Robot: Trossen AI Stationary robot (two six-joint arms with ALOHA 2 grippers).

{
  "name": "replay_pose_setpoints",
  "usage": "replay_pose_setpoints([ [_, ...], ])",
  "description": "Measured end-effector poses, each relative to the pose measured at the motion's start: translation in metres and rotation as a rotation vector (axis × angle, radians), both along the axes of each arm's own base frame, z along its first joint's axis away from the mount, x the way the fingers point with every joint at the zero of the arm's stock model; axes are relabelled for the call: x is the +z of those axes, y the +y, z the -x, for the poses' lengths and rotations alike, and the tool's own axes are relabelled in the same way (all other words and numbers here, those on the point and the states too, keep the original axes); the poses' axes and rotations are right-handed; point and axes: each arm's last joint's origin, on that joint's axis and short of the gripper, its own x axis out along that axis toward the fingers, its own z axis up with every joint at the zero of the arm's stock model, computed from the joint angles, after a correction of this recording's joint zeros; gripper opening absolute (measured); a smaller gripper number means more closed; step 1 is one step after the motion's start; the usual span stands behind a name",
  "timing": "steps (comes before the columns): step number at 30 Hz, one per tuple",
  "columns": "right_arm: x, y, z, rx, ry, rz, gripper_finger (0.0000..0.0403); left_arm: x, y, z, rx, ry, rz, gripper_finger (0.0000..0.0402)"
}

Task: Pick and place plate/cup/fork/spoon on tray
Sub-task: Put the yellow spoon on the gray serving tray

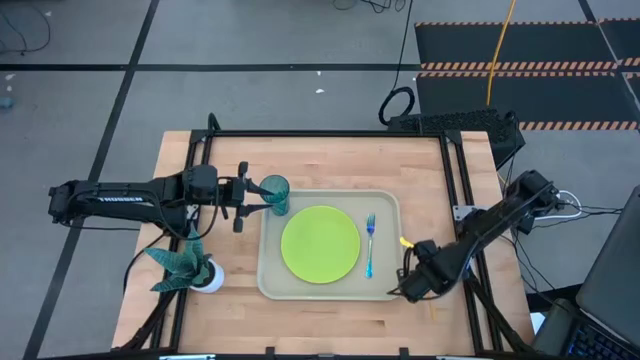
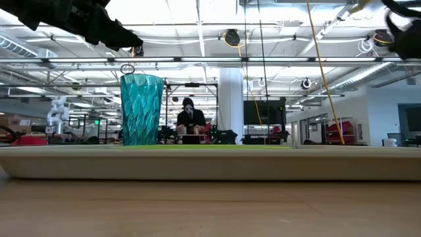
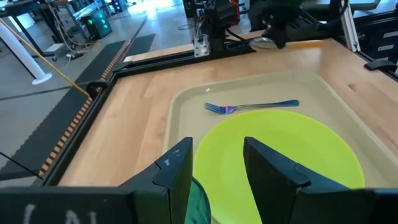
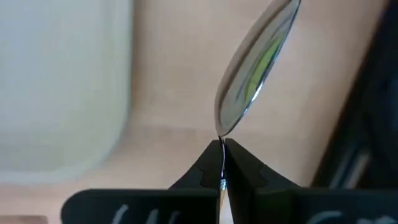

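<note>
Tray (image 1: 268, 262): beige, rectangular with rounded corners, lying at the middle of the wooden table (image 1: 330, 165).

Plate (image 1: 320, 244): lime-green, round, flat on the tray floor near its centre.

Fork (image 1: 369, 243): blue handle, metal tines, lying on the tray just beside the plate, on the side toward the right arm; tines point toward the far edge of the table.

Cup (image 1: 276, 193): translucent teal tumbler, upright at the tray's far left corner; the low view shows it standing on the tray.

Spoon (image 4: 255, 68): shiny silver bowl seen from the right wrist view, orange handle just visible in the high view; held above the bare table beside the tray's right rim, not on the tray.

Right gripper (image 1: 412, 270): near the tray's right front corner, fingers (image 4: 245, 167) pinched fully together on the thin neck of the spoon, the bowl sticking out beyond the tips.

Left gripper (image 1: 255, 197): reaching in from the left above the cup, fingers (image 3: 273, 169) partly open and not holding it.

Potted plant (image 1: 185, 265): teal leaves in a white pot, at the table's left front, off the tray.
</note>
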Motion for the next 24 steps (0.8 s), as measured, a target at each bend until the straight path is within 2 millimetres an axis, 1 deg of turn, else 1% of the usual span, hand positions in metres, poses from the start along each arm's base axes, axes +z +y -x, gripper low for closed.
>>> replay_pose_setpoints([
  [2, 0.013, -0.008, -0.009, 0.010, -0.042, 0.044, 0.0003, 0.000, 0.000, 0.000, 0.000, 0.000, -0.001, 0.0147],
  [4, 0.022, -0.016, -0.021, 0.019, -0.116, 0.084, 0.0002, 0.000, 0.000, 0.000, -0.001, 0.000, -0.004, 0.0147],
  [8, 0.026, -0.037, -0.042, 0.033, -0.213, 0.121, 0.0001, 0.000, 0.000, 0.000, -0.001, 0.000, -0.006, 0.0147],
  [10, 0.022, -0.047, -0.049, 0.044, -0.225, 0.122, 0.0001, 0.000, 0.000, 0.000, -0.001, 0.003, -0.005, 0.0147],
  [16, 0.005, -0.078, -0.053, 0.046, -0.193, 0.131, 0.0001, -0.002, 0.000, 0.001, -0.002, 0.024, -0.006, 0.0147],
  [18, -0.003, -0.086, -0.057, 0.042, -0.224, 0.123, 0.0001, -0.002, 0.000, 0.001, -0.002, 0.023, -0.005, 0.0147],
  [22, -0.020, -0.099, -0.066, 0.046, -0.341, 0.102, 0.0000, -0.002, 0.000, 0.001, -0.002, 0.021, -0.005, 0.0147],
  [24, -0.025, -0.104, -0.066, 0.044, -0.360, 0.086, 0.0000, -0.002, 0.000, 0.001, -0.001, 0.021, -0.005, 0.0147],
])
